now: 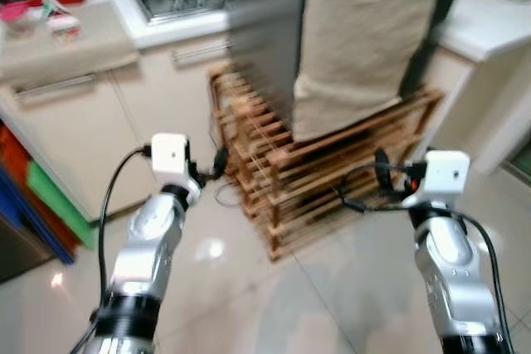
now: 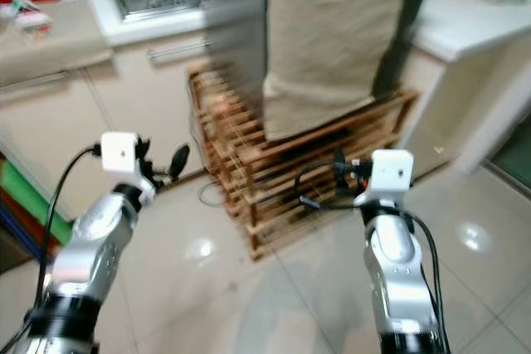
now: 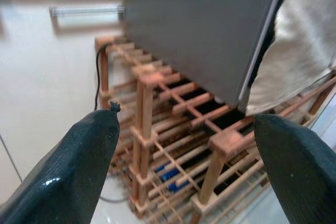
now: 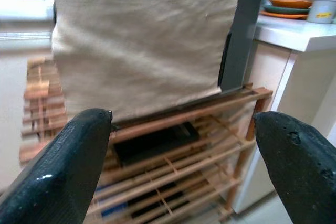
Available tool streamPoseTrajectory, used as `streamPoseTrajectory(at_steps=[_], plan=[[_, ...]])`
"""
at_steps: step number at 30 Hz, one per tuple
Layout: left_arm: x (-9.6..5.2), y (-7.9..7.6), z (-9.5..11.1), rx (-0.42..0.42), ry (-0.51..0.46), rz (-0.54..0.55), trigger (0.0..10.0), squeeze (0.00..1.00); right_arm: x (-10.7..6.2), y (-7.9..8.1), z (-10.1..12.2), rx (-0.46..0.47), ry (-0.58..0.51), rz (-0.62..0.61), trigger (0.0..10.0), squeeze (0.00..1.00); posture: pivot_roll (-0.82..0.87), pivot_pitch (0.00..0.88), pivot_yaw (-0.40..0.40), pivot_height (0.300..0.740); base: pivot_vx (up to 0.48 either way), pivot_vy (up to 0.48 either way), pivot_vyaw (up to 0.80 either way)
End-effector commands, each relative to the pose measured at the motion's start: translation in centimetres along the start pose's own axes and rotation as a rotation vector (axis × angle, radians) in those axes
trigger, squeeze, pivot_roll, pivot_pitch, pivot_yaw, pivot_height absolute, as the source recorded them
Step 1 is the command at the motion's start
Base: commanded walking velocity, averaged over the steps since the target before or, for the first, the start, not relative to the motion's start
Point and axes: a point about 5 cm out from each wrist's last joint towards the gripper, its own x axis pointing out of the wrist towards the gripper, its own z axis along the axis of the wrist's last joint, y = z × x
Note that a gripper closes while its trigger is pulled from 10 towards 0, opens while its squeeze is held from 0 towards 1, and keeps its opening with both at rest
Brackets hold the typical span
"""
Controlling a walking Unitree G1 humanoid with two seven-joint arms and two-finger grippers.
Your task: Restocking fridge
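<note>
Fridge [image 1: 261, 31] w/ beige cloth [image 1: 365, 31] draped over its front sits atop wooden slat rack [image 1: 315, 176], straight ahead, btwn white counters [image 1: 489, 26]. Left gripper [image 3: 184, 169] and right gripper [image 4: 184, 169] both raised twd rack, fingers spread wide, nothing held. Head views blurred.

**Fridge on a rack, between the two pincers**

The fridge [image 1: 265, 31] stands on the wooden rack [image 1: 323, 180], a cloth [image 1: 365, 39] hanging over its front. Both lie ahead of the left gripper [image 1: 217, 162] and right gripper [image 1: 375, 173]. Cabinets [image 1: 83, 130] lie left of the left gripper; a counter [image 1: 489, 31] with dishes [image 4: 286, 4] is beyond the right one.
</note>
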Motion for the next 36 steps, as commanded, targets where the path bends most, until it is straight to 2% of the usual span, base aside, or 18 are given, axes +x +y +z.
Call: streamPoseTrajectory(at_steps=[1, 2, 4, 5, 7, 9, 12, 16, 20, 26, 30, 34, 36], plan=[[-0.5, 0.1, -0.6, -0.003, 0.027, 0.033, 10.0, 0.00, -0.2, 0.0, -0.4, -0.014, 0.028, 0.018, 10.0, 0.26, -0.12, 0.000, 0.014, 0.740, 0.000, 0.000, -0.80], [-0.7, -0.5, -0.8, 0.004, 0.032, 0.019, 10.0, 0.00, -0.2, -0.1, -0.5, -0.031, 0.037, 0.028, 10.0, 0.26, -0.12, 0.000, -0.001, 0.740, 0.000, 0.000, -0.80], [-0.7, -0.5, -0.8, 0.004, 0.032, 0.019, 10.0, 0.00, -0.2, -0.1, -0.5, -0.031, 0.037, 0.028, 10.0, 0.26, -0.12, 0.000, -0.001, 0.740, 0.000, 0.000, -0.80], [-0.6, -1.8, -0.3, 0.040, 0.002, -0.050, 10.0, 0.00, 0.0, -0.1, -0.6, -0.053, 0.053, 0.046, 10.0, 0.25, -0.12, 0.000, 0.002, 0.740, 0.000, 0.000, 0.00], [-0.5, -2.2, 0.0, 0.052, -0.014, -0.076, 10.0, 0.00, 0.1, -0.1, -0.5, -0.062, 0.050, 0.048, 10.0, 0.25, -0.12, 0.000, 0.002, 0.740, 0.000, 0.000, 0.00], [-0.2, -2.4, 0.4, 0.044, -0.030, -0.087, 10.0, 0.00, 0.2, 0.0, -0.5, -0.062, 0.048, 0.044, 10.0, 0.25, -0.11, 0.000, -0.002, 0.740, 0.000, 0.000, 0.00], [0.3, -2.7, 2.1, 0.028, -0.092, -0.089, 10.0, 0.00, 0.5, 0.4, -0.1, -0.034, 0.040, 0.036, 10.0, 0.25, -0.10, 0.000, -0.019, 0.740, 0.000, 0.399, -0.80], [0.5, -3.6, 3.4, 0.087, -0.158, -0.132, 10.0, 0.00, 0.8, 0.8, -0.3, -0.054, 0.040, 0.078, 10.0, 0.25, -0.09, 0.000, -0.045, 0.740, 0.000, 0.431, -0.80], [1.0, -3.9, 4.1, 0.072, -0.171, -0.132, 10.0, 0.00, 1.3, 0.8, 0.0, -0.055, 0.034, 0.083, 10.0, 0.25, -0.10, 0.000, -0.041, 0.740, 0.000, 0.426, -0.80], [1.9, -4.4, 4.6, 0.096, -0.165, -0.146, 10.0, 0.00, 1.6, 1.0, 0.0, -0.050, 0.025, 0.078, 10.0, 0.25, -0.10, 0.000, -0.019, 0.740, 0.165, 0.414, -0.80], [2.2, -5.1, 4.9, 0.086, -0.165, -0.172, 10.0, 0.00, 1.5, 0.9, 0.0, -0.048, 0.018, 0.064, 10.0, 0.25, -0.12, 0.000, 0.002, 0.740, 0.254, 0.409, -0.80], [2.6, -5.0, 4.8, -0.011, -0.141, -0.158, 10.0, 0.00, 1.0, 0.8, -0.3, -0.046, 0.021, 0.046, 10.0, 0.25, -0.14, 0.000, 0.027, 0.740, 0.254, 0.409, -0.80], [2.8, -4.9, 4.9, -0.023, -0.139, -0.147, 10.0, 0.00, 0.7, 0.9, -0.4, -0.027, 0.015, 0.037, 10.0, 0.25, -0.15, 0.000, 0.036, 0.740, 0.126, 0.416, -0.80]])
